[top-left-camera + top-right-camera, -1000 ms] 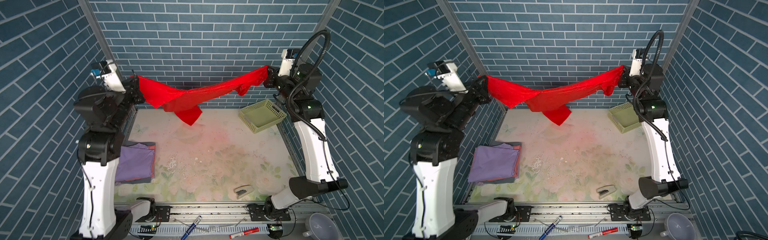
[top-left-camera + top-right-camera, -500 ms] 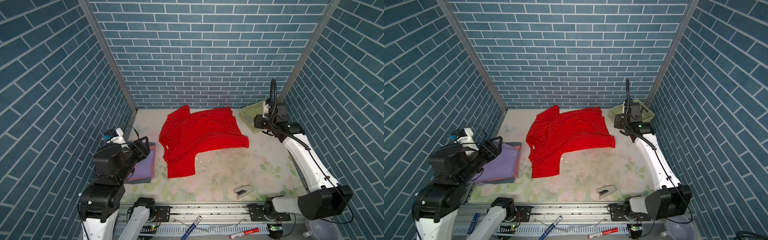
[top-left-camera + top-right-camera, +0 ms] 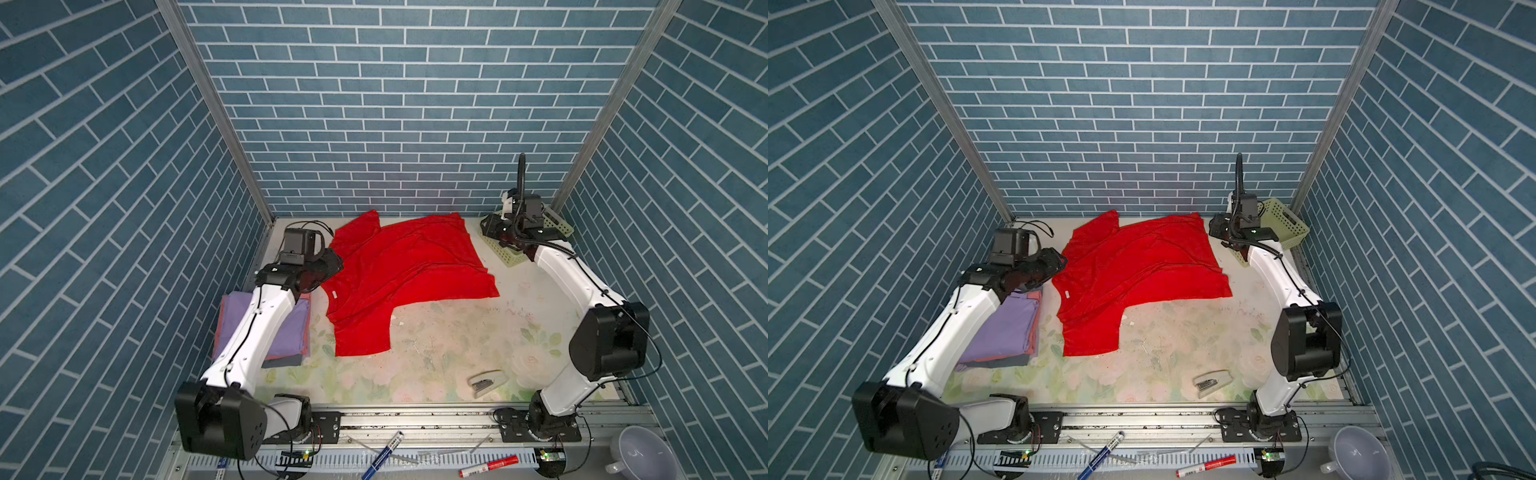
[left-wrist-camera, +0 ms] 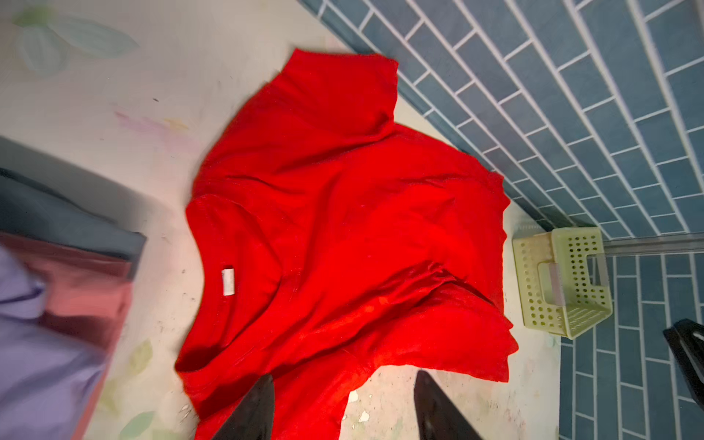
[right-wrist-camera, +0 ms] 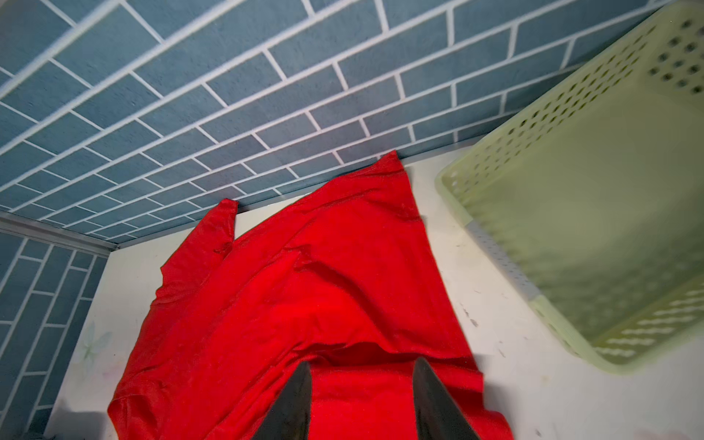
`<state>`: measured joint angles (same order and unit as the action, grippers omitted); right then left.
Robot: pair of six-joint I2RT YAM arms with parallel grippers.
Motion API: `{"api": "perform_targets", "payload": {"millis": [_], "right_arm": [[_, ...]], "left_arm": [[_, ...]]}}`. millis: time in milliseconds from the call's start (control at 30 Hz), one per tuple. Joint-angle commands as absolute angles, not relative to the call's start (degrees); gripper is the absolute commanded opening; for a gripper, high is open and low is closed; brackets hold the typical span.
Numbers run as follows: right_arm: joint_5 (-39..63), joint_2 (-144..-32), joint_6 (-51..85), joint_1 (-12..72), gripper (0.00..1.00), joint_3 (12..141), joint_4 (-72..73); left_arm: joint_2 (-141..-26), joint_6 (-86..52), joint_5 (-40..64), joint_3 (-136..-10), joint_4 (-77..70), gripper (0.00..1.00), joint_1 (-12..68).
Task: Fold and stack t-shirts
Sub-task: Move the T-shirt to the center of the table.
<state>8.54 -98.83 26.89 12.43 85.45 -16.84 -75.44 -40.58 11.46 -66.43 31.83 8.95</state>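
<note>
Now, shirt [image 3: 399,282]: flat on desk [image 3: 436,353], collar to left, hem to right.
Left end effector [image 4: 343,377]: jaws apart, empty, by collar.
Right end effector [image 5: 361,364]: jaws apart, empty, by hem.

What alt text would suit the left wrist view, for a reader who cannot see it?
A red t-shirt lies spread but wrinkled on the pale table, with the open left gripper over its edge. Near it are a stack of folded t-shirts and a yellow-green basket by the blue brick wall.

blue brick-pattern walls [image 3: 395,104] enclose a worn, pale floral tabletop [image 3: 436,353].
</note>
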Motion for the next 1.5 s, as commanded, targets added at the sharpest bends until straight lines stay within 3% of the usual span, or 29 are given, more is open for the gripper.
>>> {"api": "perform_targets", "payload": {"millis": [0,167,367,700,1000,1267,1467], "right_arm": [[15.5,-103.8,31.6,12.6,0.44,88.0,-11.3],[19.8,-112.7,32.0,14.0,0.45,90.2,-9.8],[19.6,-122.1,29.1,16.5,0.44,96.1,-13.7],[17.6,-127.3,22.6,17.1,0.4,93.3,-19.2],[14.0,-119.8,18.6,17.1,0.38,77.1,-21.1],[8.8,-107.7,21.6,17.1,0.37,57.7,-23.2],[6.3,-102.0,23.1,17.1,0.37,59.9,-27.6]], "left_arm": [[-80.6,-42.5,12.4,-66.0,22.7,0.6,10.5],[-94.5,-46.1,14.6,-66.5,13.5,0.6,11.9],[-109.1,-45.5,14.9,-74.1,15.1,0.59,13.2],[-115.9,-42.1,12.4,-76.2,17.9,0.59,13.1],[-115.0,-38.1,10.0,-69.9,23.5,0.58,12.9],[-105.3,-38.5,9.7,-53.2,24.5,0.53,12.9],[-98.0,-34.8,8.8,-55.9,29.4,0.53,13.4]]}}
